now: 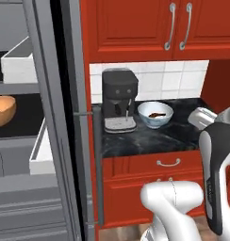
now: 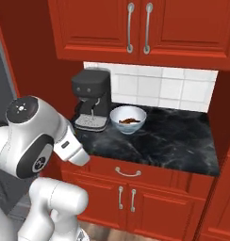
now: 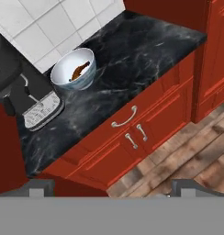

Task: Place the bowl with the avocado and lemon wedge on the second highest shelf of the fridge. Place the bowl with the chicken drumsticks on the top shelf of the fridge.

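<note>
The orange-tan bowl [image 1: 3, 110] sits inside the open fridge [image 1: 51, 141] on a black shelf board, with another shelf above it; only a dark speck of its food shows. The white patterned bowl [image 1: 155, 114] [image 2: 128, 118] [image 3: 74, 69] stands on the black marble counter [image 1: 173, 134] just right of the coffee machine, with brown chicken drumsticks [image 3: 81, 71] inside. My gripper [image 3: 114, 190] hovers high in front of the counter, well away from both bowls. Its fingertips [image 3: 40, 188] stand wide apart, so it is open and holds nothing.
A black coffee machine [image 1: 119, 99] [image 2: 92, 98] stands at the counter's left end. Red cupboards hang above and red drawers and doors sit below. White door bins [image 1: 18, 63] [image 1: 41, 153] line the fridge door. A red side wall [image 2: 225, 117] closes the counter's right end.
</note>
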{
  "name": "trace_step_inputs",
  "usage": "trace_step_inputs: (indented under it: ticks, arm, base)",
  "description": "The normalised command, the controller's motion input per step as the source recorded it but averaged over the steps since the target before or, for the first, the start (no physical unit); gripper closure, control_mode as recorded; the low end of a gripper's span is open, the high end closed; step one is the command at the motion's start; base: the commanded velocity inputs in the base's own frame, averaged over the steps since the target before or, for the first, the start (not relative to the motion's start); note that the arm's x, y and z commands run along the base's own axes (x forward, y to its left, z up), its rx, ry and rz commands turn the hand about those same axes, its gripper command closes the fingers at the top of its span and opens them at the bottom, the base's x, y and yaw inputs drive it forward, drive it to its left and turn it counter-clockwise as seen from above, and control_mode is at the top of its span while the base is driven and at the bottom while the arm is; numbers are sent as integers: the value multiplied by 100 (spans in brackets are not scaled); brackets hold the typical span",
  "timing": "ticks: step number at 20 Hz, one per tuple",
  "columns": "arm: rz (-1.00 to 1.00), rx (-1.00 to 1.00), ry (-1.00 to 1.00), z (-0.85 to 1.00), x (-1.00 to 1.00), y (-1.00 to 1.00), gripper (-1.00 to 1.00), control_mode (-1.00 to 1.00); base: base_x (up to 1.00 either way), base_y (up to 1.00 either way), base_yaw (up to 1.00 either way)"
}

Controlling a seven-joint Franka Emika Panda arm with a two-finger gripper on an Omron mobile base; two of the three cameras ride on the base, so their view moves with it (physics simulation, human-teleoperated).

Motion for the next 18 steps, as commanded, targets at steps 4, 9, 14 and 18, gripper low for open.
trace_step_inputs:
  ticks: [4,9,14,18]
  arm:
    - [0,0,0,0,0,0,-100,100]
    - [0,0,0,0,0,0,-100,100]
    - [1,0,2,0,13,-5,-100,-100]
    - [2,6,24,-38,74,-38,-100,-100]
  base:
    - [56,-53,3]
    - [76,-13,1]
    - [54,-15,2]
    - [0,0,0]
